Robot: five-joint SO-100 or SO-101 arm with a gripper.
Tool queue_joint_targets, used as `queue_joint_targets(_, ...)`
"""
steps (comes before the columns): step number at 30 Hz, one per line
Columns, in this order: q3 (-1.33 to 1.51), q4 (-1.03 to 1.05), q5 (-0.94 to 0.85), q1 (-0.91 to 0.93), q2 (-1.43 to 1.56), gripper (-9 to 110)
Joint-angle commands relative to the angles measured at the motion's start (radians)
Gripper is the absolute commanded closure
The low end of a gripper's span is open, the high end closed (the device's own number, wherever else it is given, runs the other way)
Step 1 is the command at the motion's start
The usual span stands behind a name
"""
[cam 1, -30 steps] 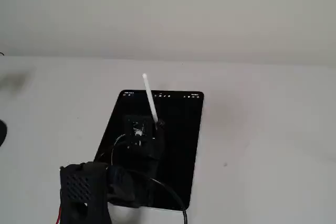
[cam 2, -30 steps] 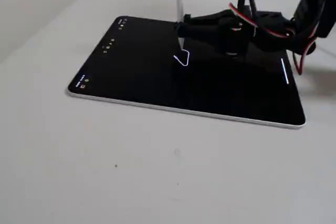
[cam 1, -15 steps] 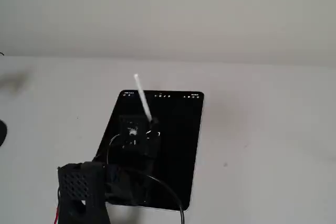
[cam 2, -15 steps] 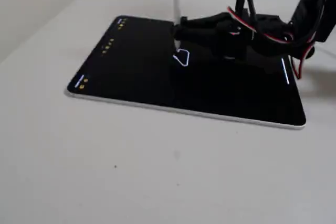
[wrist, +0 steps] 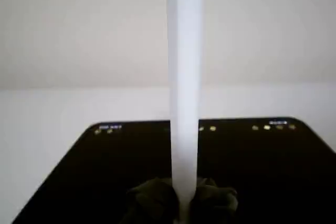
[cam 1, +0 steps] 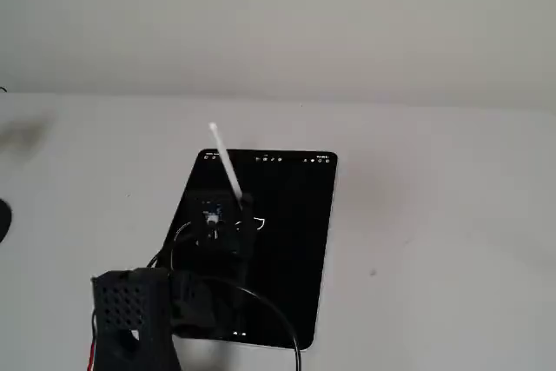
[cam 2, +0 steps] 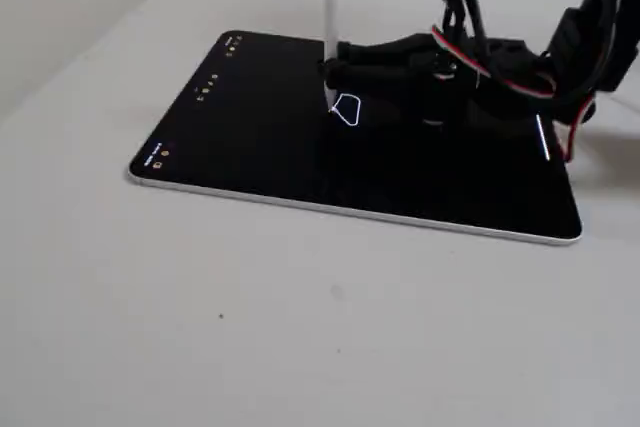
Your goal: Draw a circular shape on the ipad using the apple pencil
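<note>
One white table (cam 2: 300, 317) carries the ipad (cam 2: 250, 137) flat under the gripper (cam 2: 335, 67), whose jaws clamp the apple pencil (cam 2: 329, 7) near its lower end (it stands close to upright), tip on the screen just beside the small lopsided circular shape (cam 2: 346, 110).

Free room lay over the ipad (cam 2: 240, 137) toward the left of the frame, its dark screen bare up to the icon row. Right of centre, the gripper (cam 2: 335, 62), upright apple pencil (cam 2: 329, 7) and trailing cables (cam 2: 470, 32) blocked passage. The surrounding table (cam 2: 300, 327) was open.
</note>
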Motion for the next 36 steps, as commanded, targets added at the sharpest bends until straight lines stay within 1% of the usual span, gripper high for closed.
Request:
queue_joint_targets(1, 0.057, 0.063, 0.198, 0.058, 0.249, 102)
queue_joint_targets(5, 0.115, 0.376, 0.511, 0.104, 0.558, 102)
queue_joint_targets(10, 0.055, 0.959, 0.93, 0.126, 0.897, 102)
queue_joint_targets(17, 0.049, 1.5, 1.252, 0.114, 1.241, 102)
queue_joint_targets(20, 0.066, 1.677, 1.285, 0.1, 1.382, 102)
queue_joint_targets(25, 0.094, 1.922, 1.319, 0.132, 1.618, 102)
queue_joint_targets(32, 0.261, 2.157, 1.276, 0.164, 2.115, 102)
queue_joint_targets(36, 0.377, 2.249, 1.232, 0.158, 2.381, 102)
